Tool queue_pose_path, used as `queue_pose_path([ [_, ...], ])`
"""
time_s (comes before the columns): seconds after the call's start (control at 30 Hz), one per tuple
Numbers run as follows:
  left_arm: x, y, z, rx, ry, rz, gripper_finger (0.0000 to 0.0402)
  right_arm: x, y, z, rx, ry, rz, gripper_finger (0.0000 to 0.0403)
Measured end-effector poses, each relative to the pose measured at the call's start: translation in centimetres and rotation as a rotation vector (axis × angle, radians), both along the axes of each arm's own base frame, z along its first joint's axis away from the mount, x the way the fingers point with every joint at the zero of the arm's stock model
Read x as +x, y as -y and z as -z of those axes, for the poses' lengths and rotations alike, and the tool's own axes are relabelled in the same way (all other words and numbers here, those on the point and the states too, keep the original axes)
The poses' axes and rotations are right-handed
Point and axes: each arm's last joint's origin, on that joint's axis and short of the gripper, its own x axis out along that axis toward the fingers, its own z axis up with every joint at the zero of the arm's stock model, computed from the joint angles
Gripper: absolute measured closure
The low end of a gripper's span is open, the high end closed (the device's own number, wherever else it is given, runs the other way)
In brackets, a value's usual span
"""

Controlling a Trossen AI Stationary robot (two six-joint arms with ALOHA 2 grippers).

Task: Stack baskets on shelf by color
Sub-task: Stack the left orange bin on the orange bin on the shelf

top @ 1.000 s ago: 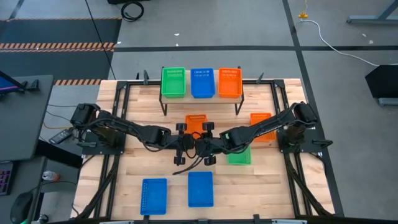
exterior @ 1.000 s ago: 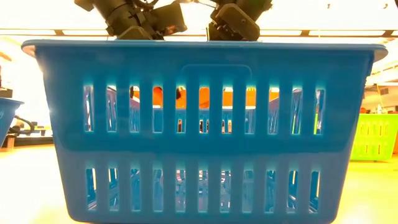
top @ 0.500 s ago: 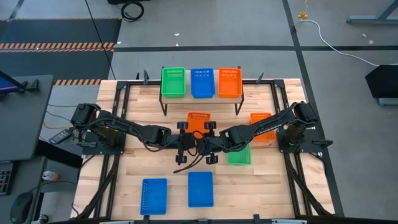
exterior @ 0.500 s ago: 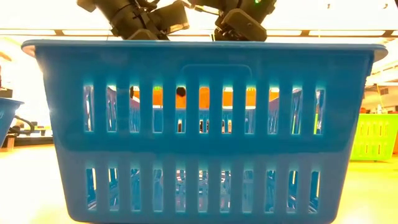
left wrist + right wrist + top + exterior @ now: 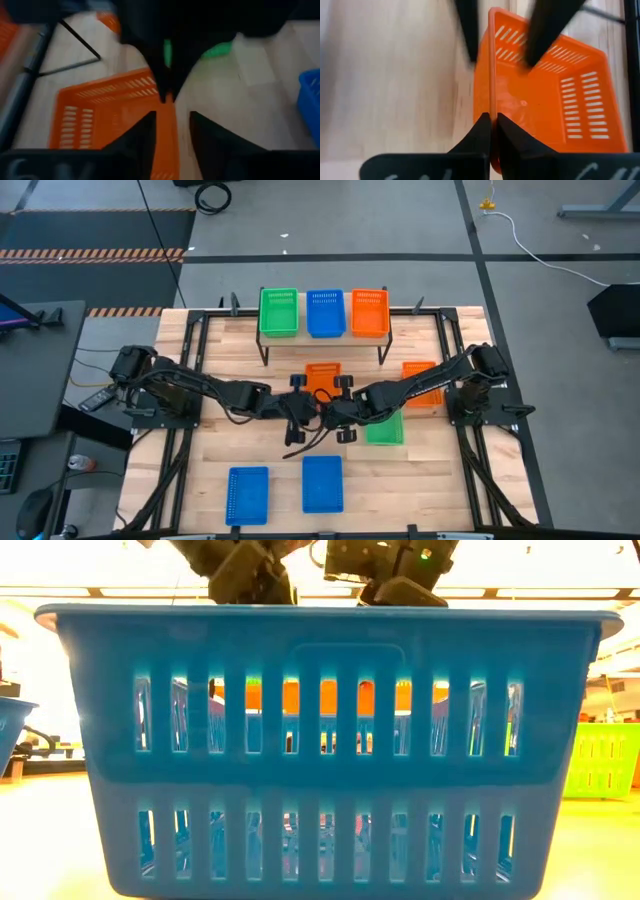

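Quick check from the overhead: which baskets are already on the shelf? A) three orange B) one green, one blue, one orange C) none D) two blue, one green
B: the shelf carries a green basket, a blue basket and an orange basket side by side.

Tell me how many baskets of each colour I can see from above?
Orange baskets: 3 (one on the shelf, one between the grippers, one at right)
Green baskets: 2 ()
Blue baskets: 3 ()
Total: 8
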Motion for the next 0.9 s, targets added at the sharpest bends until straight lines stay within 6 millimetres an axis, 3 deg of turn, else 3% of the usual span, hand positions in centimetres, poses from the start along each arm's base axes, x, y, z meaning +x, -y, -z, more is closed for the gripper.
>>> queue_pose_path([
  [0.23,-1.7,0.1,-2.9,-0.018,0.068,0.0,0.0215,-0.5,-0.5,0.0,-0.016,-0.024,-0.003,0.0388],
  [0.53,-5.5,1.3,-6.4,0.007,0.133,-0.064,0.0217,-2.4,-0.9,-3.4,-0.084,0.058,0.008,0.0388],
  [0.67,-6.3,2.1,-5.8,-0.032,0.106,-0.066,0.0224,-3.8,-0.7,-6.3,-0.088,0.132,-0.01,0.0387],
  [0.9,-7.2,2.2,-2.2,-0.039,0.059,-0.112,0.0224,-7.4,1.2,-11.6,-0.124,0.259,-0.017,0.0387],
])
